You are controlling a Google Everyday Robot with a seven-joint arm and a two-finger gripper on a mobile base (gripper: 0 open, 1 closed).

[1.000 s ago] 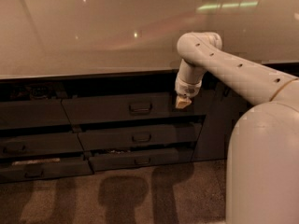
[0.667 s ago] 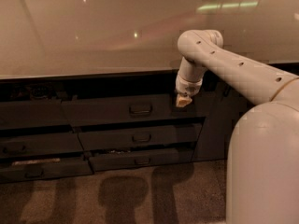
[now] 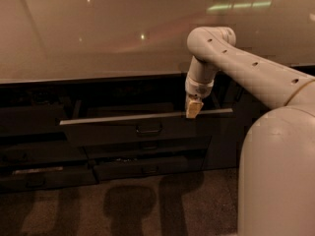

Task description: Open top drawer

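Note:
The top drawer [image 3: 113, 134] is a wide dark grey front with a small rectangular centre handle [image 3: 148, 128]. It stands pulled out from under the counter, and its pale top rim [image 3: 123, 118] shows as a long light strip. My gripper [image 3: 193, 109] hangs from the white arm, pointing down. Its tan tip sits right at the drawer's top rim, to the right of the handle. The inside of the drawer is hidden in shadow.
A pale glossy countertop [image 3: 98, 33] runs above the drawers. Narrower drawer fronts [image 3: 147, 168] sit below the top drawer, and a neighbouring stack [image 3: 29, 178] is at the left. My white body [image 3: 275, 176] fills the lower right. Brown carpet [image 3: 123, 205] lies in front.
The top drawer has slid out toward the camera, and its pale rim now shows. My gripper has moved slightly outward along with the drawer's edge.

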